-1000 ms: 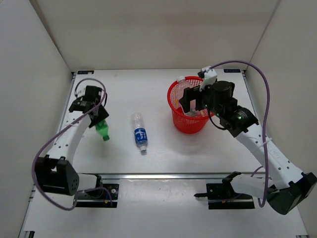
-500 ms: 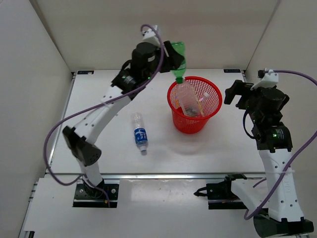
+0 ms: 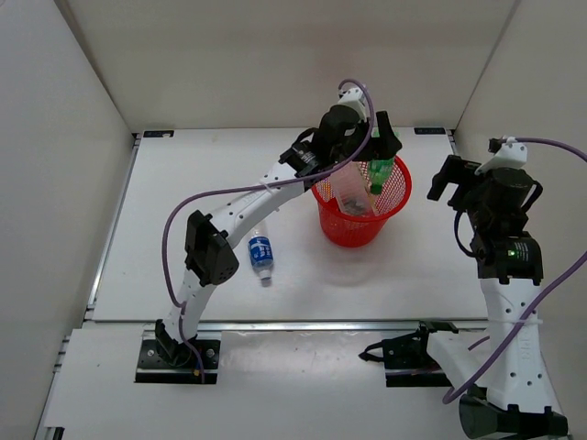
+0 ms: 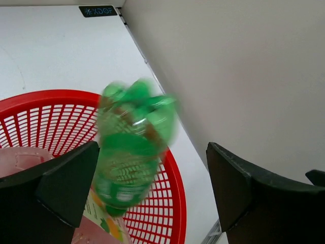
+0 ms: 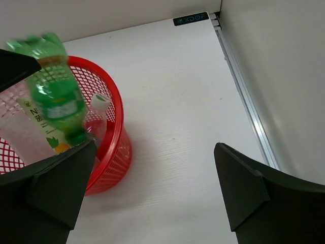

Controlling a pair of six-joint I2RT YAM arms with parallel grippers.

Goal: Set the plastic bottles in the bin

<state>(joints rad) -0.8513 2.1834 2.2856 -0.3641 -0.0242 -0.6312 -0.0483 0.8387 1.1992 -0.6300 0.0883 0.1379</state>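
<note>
The red mesh basket (image 3: 353,229) is seen at the far right of the white table (image 3: 165,202), with the left arm stretched over it. The left gripper (image 4: 153,146) is held above the basket's rim with its fingers spread wide. The green bottle (image 5: 55,94) is seen between and below them, cap down and partly inside the basket. It is blurred, and open space is left between it and the finger on the right of the wrist view, so nothing is gripped. A green band label with white print is carried on this bottle, but the print is too smeared to be read.

Two more bottles are found inside the basket. One is a clear bottle (image 5: 40,129) with a pale label, on which a dark "N", green leaves and a yellow patch can be made out. The other is a clear bottle with a white cap (image 5: 98,108), leaned near the basket's wall.

A clear bottle with a blue label (image 3: 260,255) is left lying on the table, well apart from the basket on its left; its white lettering is too small to be read.

The right gripper (image 5: 155,146) is held beside the basket, fully spread, with only bare table between its fingers. A dark tag (image 5: 190,19) marked "XDOF" is fixed at the table's far edge.
</note>
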